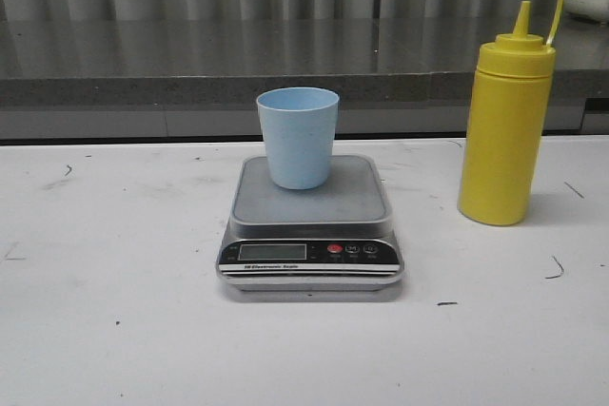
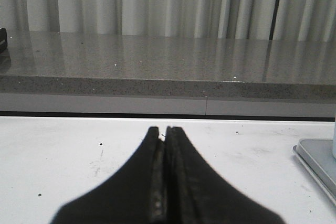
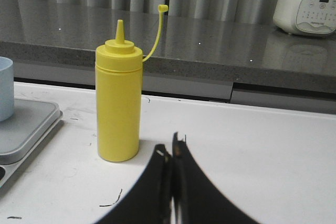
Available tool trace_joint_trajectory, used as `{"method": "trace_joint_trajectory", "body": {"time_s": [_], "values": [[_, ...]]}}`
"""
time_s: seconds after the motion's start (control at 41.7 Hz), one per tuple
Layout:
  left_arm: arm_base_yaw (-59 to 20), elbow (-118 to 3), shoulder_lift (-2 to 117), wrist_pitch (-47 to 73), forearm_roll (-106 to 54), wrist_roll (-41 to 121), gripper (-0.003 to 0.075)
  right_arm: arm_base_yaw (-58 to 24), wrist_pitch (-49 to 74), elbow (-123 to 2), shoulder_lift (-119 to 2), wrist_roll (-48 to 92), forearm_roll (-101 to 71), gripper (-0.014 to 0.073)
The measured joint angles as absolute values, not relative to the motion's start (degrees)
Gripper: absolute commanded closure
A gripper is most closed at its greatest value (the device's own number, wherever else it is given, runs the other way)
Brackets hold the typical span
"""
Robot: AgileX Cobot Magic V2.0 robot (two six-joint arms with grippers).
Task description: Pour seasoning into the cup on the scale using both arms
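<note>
The pale blue cup (image 1: 298, 137) stands upright on the grey platform of the scale (image 1: 352, 199) at the table's middle. The yellow seasoning bottle (image 1: 504, 133) stands upright to the right of the scale, its cap strap hanging open. It also shows in the right wrist view (image 3: 118, 109), with the scale's edge (image 3: 23, 129) and the cup's side (image 3: 5, 87) beside it. My right gripper (image 3: 171, 149) is shut and empty, short of the bottle. My left gripper (image 2: 163, 129) is shut and empty over bare table, with the scale's corner (image 2: 317, 161) off to its side. Neither gripper shows in the front view.
A grey stone ledge (image 1: 190, 68) runs along the back of the white table (image 1: 114, 330), with curtains behind it. A white kitchen appliance (image 3: 308, 2) stands on the ledge at the far right.
</note>
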State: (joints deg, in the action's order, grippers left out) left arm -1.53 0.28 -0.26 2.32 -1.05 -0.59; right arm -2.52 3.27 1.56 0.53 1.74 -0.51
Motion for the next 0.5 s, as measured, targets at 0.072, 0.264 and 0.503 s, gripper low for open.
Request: {"method": "trace_joint_trajectory", "body": {"time_s": [0.072, 0.264, 0.503], "values": [[-1.5, 0.3, -0.3, 2.3, -1.1, -0.6, 0.074, -2.5, 3.3, 1.6, 0.5, 1.7, -1.9, 0.0661], [-1.5, 0.3, -0.3, 2.3, -1.1, -0.6, 0.074, -2.5, 3.3, 1.6, 0.5, 1.7, -3.2, 0.0661], [-1.5, 0.3, -0.3, 2.3, -1.1, -0.6, 0.074, -1.8, 3.3, 1.6, 0.5, 1.7, -3.6, 0.0661]]}}
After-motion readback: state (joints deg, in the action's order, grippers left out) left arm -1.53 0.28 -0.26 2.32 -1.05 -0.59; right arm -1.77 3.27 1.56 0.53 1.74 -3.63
